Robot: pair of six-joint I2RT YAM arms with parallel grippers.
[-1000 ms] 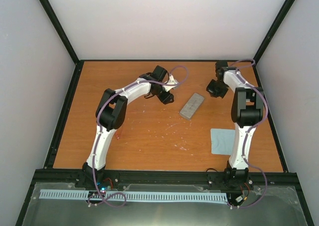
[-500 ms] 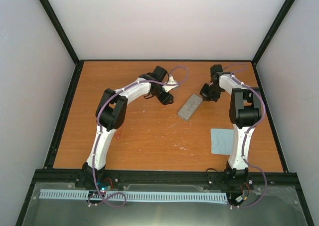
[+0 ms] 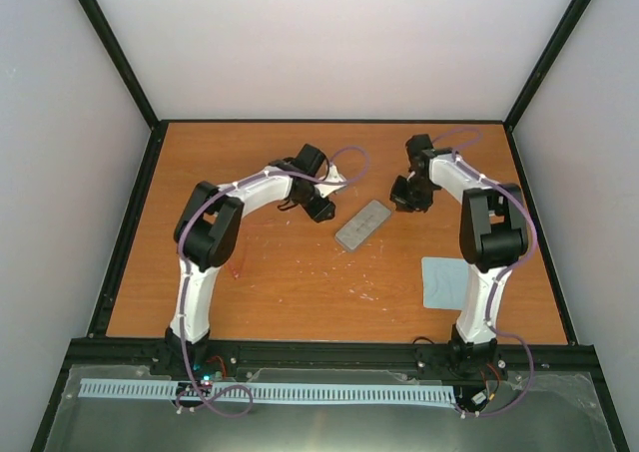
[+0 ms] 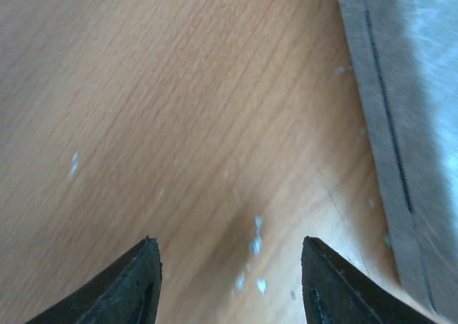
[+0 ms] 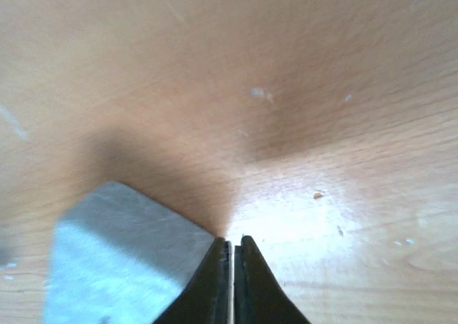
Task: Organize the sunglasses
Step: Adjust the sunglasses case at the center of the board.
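Note:
The closed grey case (image 3: 362,224) lies slanted at mid-table. My left gripper (image 3: 319,208) is open and empty just left of it; in the left wrist view the gripper (image 4: 229,281) hovers low over bare wood, with the case (image 4: 422,124) at the right edge. My right gripper (image 3: 404,198) is shut on nothing at the case's far right end; in the right wrist view its tips (image 5: 234,249) meet beside the case's corner (image 5: 122,259). A thin red-pink bit of the sunglasses (image 3: 237,268) shows beside the left arm's elbow, mostly hidden.
A light blue square cloth (image 3: 446,282) lies flat by the right arm's base. The wooden table (image 3: 300,292) is bounded by a black frame and white walls. Small white flecks dot the wood.
The right gripper has swung left and the grey case has slid toward the lower left with it. The left arm has drawn back to the left, staying beside the case.

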